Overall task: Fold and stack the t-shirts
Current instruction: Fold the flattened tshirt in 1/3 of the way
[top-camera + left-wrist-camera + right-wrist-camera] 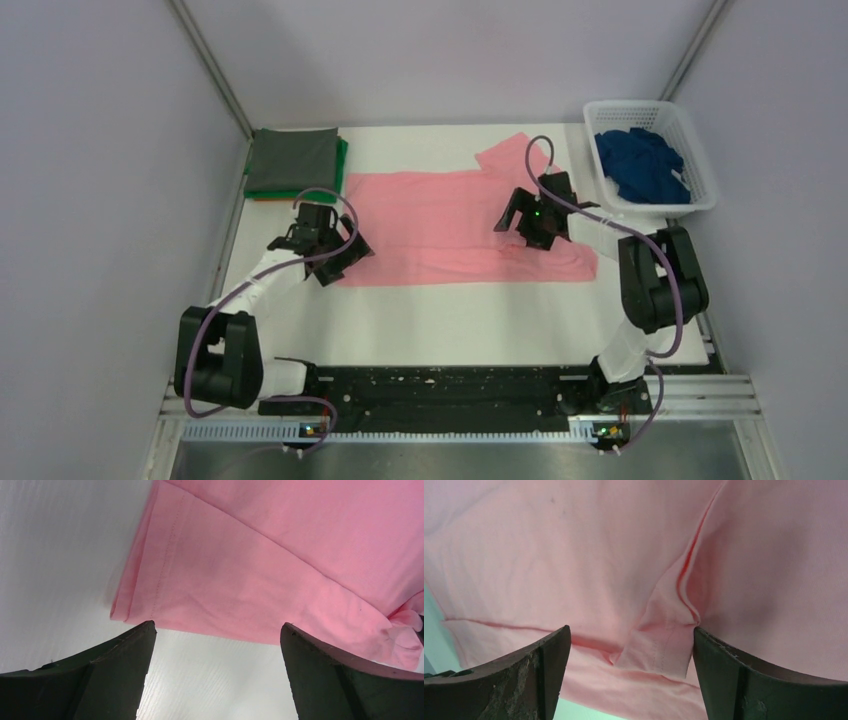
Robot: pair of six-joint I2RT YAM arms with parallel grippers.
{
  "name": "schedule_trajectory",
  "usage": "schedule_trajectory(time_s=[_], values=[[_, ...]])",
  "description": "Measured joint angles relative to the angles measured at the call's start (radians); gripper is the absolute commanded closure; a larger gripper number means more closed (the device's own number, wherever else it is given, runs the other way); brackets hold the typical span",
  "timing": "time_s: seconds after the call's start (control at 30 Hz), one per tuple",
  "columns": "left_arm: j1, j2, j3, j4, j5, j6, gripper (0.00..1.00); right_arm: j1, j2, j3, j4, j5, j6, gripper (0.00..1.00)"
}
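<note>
The left arm (255,288) is being stretched toward 1 o'clock, the left end effector (345,252) being held wide apart. The right arm (655,275) is being bent toward 10 o'clock, the right end effector (512,220) likewise being held agape.

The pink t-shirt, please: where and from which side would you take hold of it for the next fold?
Probably by the hem corner of the pink t-shirt, doubled and flat at its left end. Come from the left over the white table, sliding one finger of the open left hand under the layers.
</note>
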Motion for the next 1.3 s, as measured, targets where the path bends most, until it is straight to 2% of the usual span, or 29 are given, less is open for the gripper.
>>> schedule_trajectory(time_s=[0.33, 0.47, 0.7, 0.97, 1.07, 1.3], values=[[0.0, 0.0, -0.001, -0.002, -0.002, 0.001, 0.01, 0.014, 0.165, 0.29, 0.039, 0.003, -0.001, 0.12], [0.0, 0.002, 0.0, -0.002, 0.002, 0.004, 0.01, 0.015, 0.165, 0.311, 0.062, 0.008, -0.012, 0.12], [-0.002, 0.071, 0.068, 0.015, 0.06, 0.018, 0.01, 0.011, 0.054, 0.129, 0.032, 0.106, -0.05, 0.11], [-0.012, 0.307, 0.188, 0.18, 0.192, 0.031, 0.01, 0.006, -0.048, -0.073, 0.071, 0.145, -0.041, 0.11], [-0.014, 0.353, 0.153, 0.226, 0.231, 0.023, 0.01, 0.006, -0.077, -0.125, 0.119, 0.142, -0.032, 0.11], [-0.016, 0.232, -0.031, 0.375, 0.277, 0.003, 0.01, 0.023, -0.237, -0.293, 0.138, 0.157, 0.02, 0.11]])
